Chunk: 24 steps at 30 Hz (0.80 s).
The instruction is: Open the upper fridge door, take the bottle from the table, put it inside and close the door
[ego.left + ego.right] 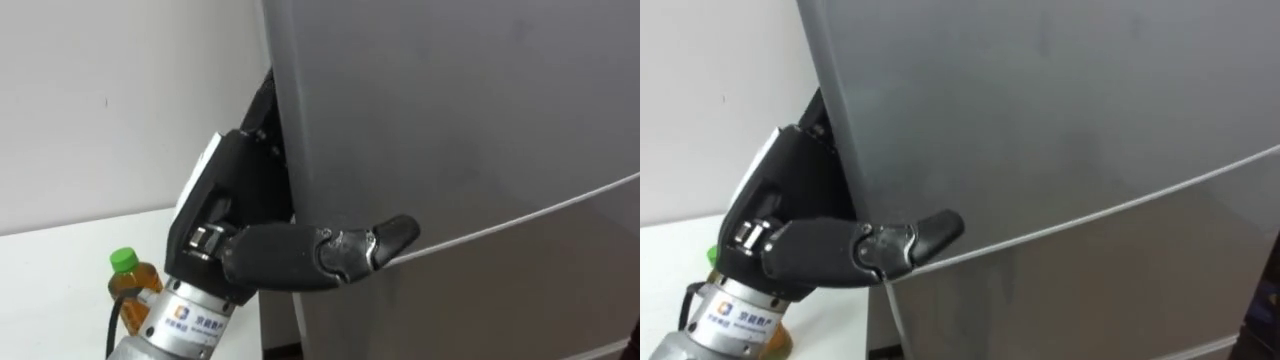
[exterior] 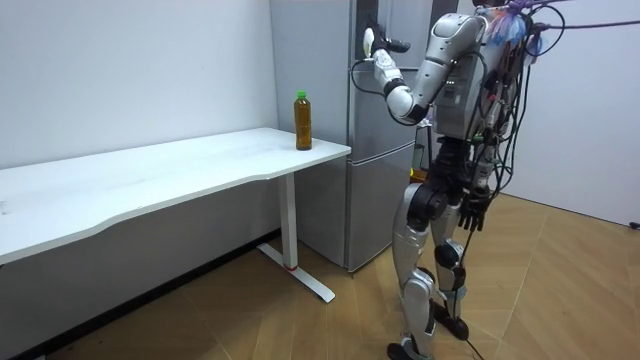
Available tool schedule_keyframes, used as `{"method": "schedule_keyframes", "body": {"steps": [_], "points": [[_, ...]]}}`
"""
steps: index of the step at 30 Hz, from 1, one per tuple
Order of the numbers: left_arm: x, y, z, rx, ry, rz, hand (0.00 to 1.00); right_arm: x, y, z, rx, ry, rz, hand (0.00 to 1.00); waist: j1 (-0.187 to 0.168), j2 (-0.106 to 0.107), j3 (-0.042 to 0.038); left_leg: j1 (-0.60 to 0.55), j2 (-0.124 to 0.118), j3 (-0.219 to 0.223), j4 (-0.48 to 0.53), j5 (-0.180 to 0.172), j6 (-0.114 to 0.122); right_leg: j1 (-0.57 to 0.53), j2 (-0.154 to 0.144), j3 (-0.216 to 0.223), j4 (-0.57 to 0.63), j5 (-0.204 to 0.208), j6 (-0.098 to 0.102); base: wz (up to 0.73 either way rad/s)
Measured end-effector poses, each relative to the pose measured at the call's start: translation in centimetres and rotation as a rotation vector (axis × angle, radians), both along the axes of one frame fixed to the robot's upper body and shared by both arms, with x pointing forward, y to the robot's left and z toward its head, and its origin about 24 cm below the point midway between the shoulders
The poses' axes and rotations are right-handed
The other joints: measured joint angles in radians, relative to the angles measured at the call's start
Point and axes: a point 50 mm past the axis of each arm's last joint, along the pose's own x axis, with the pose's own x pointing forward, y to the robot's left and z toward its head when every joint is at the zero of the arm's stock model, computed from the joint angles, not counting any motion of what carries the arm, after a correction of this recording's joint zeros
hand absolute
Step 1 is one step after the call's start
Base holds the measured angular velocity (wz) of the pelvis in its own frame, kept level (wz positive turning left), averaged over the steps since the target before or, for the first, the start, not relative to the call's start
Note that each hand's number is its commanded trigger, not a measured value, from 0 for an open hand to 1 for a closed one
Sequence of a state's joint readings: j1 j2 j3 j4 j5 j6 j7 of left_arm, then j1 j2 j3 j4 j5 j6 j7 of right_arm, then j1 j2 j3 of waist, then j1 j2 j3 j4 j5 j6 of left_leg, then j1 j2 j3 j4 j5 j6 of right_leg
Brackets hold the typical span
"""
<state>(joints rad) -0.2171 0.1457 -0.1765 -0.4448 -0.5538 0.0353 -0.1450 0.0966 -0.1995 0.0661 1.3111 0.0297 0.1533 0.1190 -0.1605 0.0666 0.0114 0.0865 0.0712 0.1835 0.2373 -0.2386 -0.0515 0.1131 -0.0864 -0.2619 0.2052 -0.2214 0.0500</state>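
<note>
A bottle (image 1: 130, 285) of amber drink with a green cap stands upright on the white table (image 1: 50, 290), near the table end by the fridge (image 2: 370, 130). My left hand (image 1: 230, 220) is raised at the left edge of the grey upper fridge door (image 1: 450, 120). Its thumb lies across the door's front just above the seam (image 1: 520, 222) between the doors, and its fingers wrap round the edge out of sight. The door looks closed. My right hand (image 2: 475, 212) hangs relaxed at my side, holding nothing. The bottle (image 2: 302, 120) is well apart from both hands.
I stand close before the fridge on a wooden floor, with the long white table (image 2: 150, 180) on my left against the wall. The lower fridge door (image 1: 520, 300) sits below the seam.
</note>
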Motion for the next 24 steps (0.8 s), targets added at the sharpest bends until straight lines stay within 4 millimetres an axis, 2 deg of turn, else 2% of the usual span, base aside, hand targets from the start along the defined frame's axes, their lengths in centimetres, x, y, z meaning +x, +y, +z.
{"method": "schedule_keyframes", "body": {"steps": [6, 16, 21, 24], "points": [[-0.3, -1.1, -0.2, 0.031, -0.012, -0.081, 0.00, 0.0, -0.1, 0.0, 0.003, 0.001, 0.002, 0.00, 0.000, 0.004, -0.0027, -0.005, 0.000, 0.004, 0.001, 0.001, 0.002, -0.005, 0.000, 0.003, 0.000, 0.003, 0.001, 0.00], [-0.9, -2.4, -0.4, 0.045, -0.023, -0.168, 0.00, 0.2, 0.1, 0.0, 0.033, 0.003, 0.033, 0.00, -0.008, 0.015, 0.0017, -0.013, -0.001, 0.018, 0.001, 0.005, 0.010, -0.011, -0.003, 0.012, -0.001, 0.018, 0.004, 0.01], [-0.9, -2.5, -0.4, 0.043, -0.026, -0.168, 0.00, 0.5, -0.6, 0.2, 0.015, -0.003, 0.036, 0.00, -0.024, 0.036, 0.0003, -0.026, -0.009, 0.019, -0.003, 0.012, 0.022, -0.024, -0.012, 0.014, 0.000, 0.023, 0.008, 0.05], [-1.0, -2.5, -0.4, 0.041, -0.028, -0.169, 0.00, 0.8, -0.9, 0.3, 0.007, -0.007, 0.039, 0.00, -0.031, 0.040, 0.0013, -0.023, -0.017, 0.025, -0.007, 0.015, 0.028, -0.026, -0.019, 0.021, -0.001, 0.029, 0.015, -0.03]]}}
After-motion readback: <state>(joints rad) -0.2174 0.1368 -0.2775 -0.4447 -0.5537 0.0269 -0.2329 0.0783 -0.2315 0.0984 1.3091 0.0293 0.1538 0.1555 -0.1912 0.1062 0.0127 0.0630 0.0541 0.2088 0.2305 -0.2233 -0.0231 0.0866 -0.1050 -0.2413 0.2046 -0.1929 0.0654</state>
